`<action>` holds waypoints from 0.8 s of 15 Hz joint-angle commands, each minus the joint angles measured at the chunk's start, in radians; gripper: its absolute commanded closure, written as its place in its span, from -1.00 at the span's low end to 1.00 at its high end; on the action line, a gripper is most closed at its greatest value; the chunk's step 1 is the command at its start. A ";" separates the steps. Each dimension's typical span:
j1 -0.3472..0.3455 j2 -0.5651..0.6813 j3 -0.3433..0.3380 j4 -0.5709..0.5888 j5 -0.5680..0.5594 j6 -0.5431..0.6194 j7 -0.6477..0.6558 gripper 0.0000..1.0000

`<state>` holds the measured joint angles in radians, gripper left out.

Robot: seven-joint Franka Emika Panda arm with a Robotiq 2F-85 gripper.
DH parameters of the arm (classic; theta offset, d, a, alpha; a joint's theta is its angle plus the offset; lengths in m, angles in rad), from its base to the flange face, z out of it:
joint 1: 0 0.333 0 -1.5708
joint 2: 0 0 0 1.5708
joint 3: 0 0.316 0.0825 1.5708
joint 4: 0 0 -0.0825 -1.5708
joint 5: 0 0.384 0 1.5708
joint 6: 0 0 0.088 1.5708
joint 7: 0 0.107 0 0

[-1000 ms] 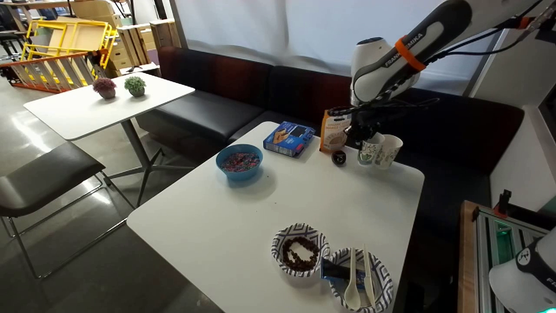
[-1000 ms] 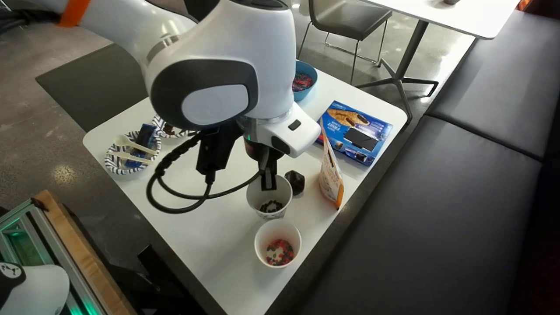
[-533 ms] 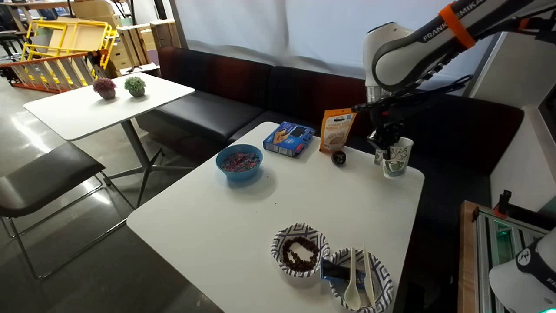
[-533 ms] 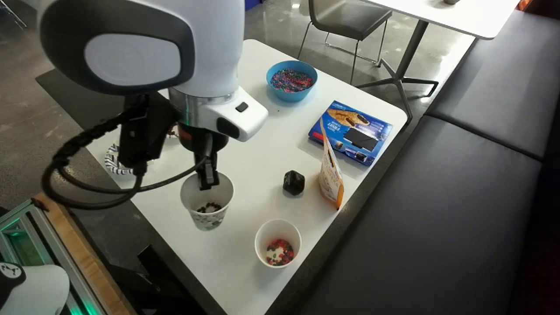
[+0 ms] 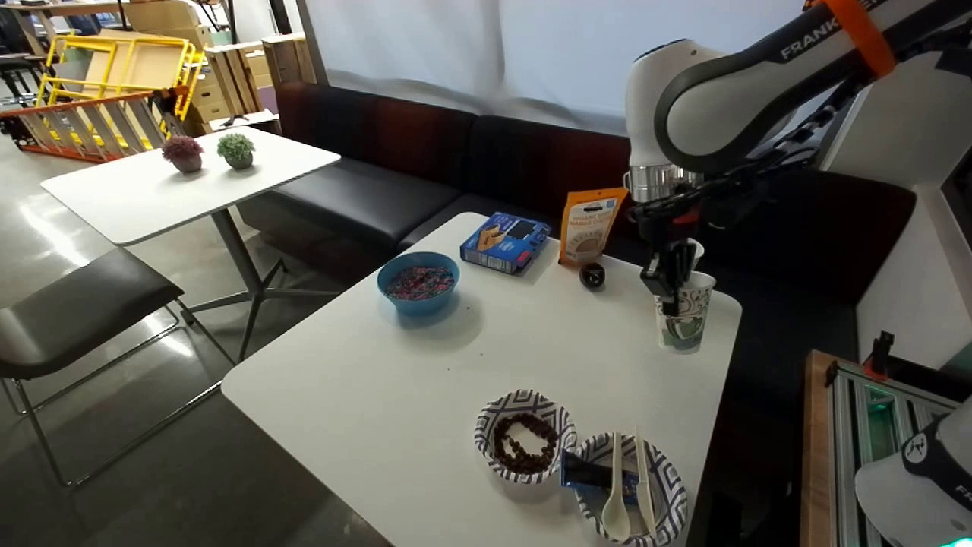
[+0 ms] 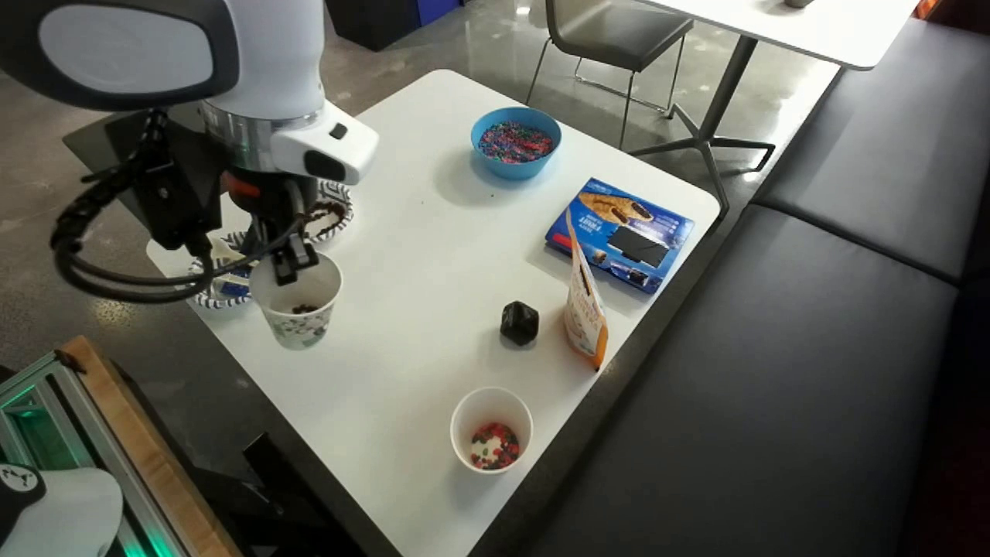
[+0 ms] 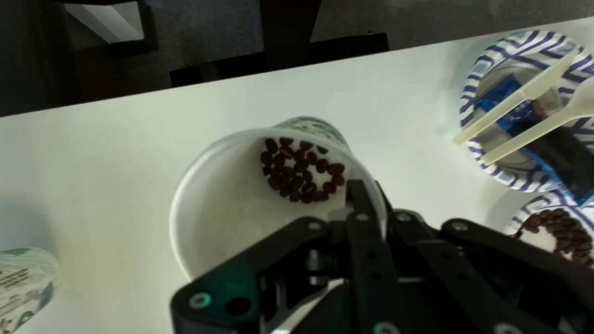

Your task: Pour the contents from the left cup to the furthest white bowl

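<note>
The left cup (image 5: 686, 323) is a whitish patterned paper cup with dark brown beans at its bottom, also visible in an exterior view (image 6: 300, 329) and the wrist view (image 7: 232, 218). My gripper (image 7: 366, 192) is shut on its rim, one finger inside and one outside. The gripper (image 6: 288, 272) holds the cup roughly upright above the table near its edge. The furthest white bowl (image 5: 524, 399) has a dark patterned rim and a ring of brown beans inside. It stands apart from the cup and also shows in an exterior view (image 6: 347, 203) and the wrist view (image 7: 540, 239).
A second patterned bowl (image 5: 672, 486) with cutlery and a blue packet touches the bean bowl. Another white cup (image 6: 466, 433) with red and dark pieces stands at the table edge. A blue bowl (image 5: 418, 306), blue box (image 5: 505, 243), orange pouch (image 5: 591, 232) and black object (image 5: 592, 276) stand farther along.
My gripper and the held cup have moved away from the other white cup and across the table toward the two patterned bowls. The other objects have not moved.
</note>
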<state>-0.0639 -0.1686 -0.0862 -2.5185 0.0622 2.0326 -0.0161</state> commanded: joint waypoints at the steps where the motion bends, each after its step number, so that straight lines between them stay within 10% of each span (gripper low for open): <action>1: 0.043 -0.056 0.028 -0.012 0.103 -0.051 -0.045 0.99; 12: 0.148 0.039 0.075 0.073 0.538 -0.069 -0.103 0.99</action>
<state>0.0712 -0.1910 -0.0085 -2.4875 0.4955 2.0010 -0.0666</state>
